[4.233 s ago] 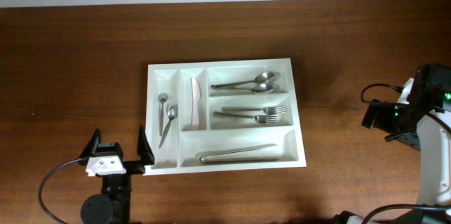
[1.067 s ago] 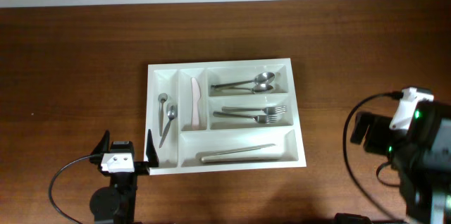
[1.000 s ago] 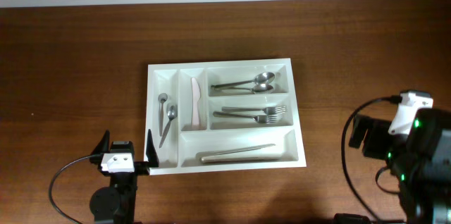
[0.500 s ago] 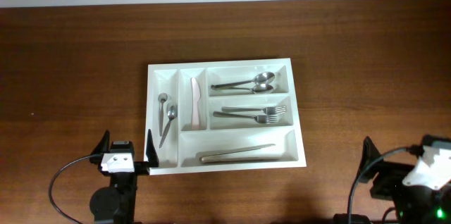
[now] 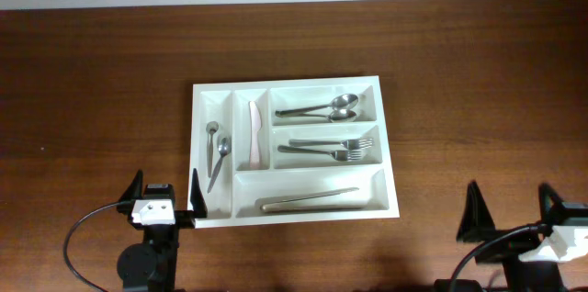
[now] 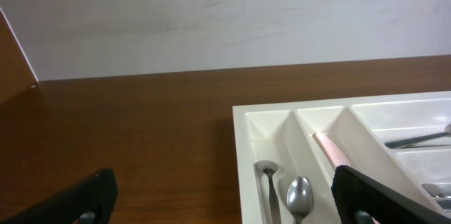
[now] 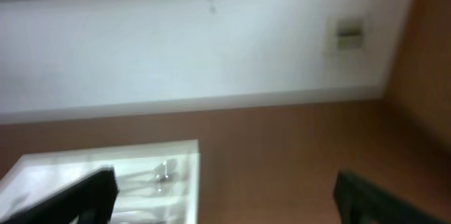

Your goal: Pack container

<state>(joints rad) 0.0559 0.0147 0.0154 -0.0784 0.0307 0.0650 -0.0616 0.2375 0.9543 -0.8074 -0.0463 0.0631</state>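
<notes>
White cutlery tray (image 5: 292, 86) sits packed, utensils (image 5: 322, 108) sorted by kind into 5 compartments; left claw (image 5: 166, 189) and right claw (image 5: 510, 207) both gape wide, empty, likely finished.

A white tray (image 6: 243, 122) lies on the brown surface (image 6: 141, 132), a pale wall (image 6: 211, 20) behind. Its leftmost narrow compartment holds two spoons (image 6: 299, 194), the next a pinkish knife (image 6: 331, 150). The end effector (image 6: 222, 182) stands wide apart, empty; its dark fingers (image 6: 95, 192) frame the lower corners, the right one over the tray.
</notes>
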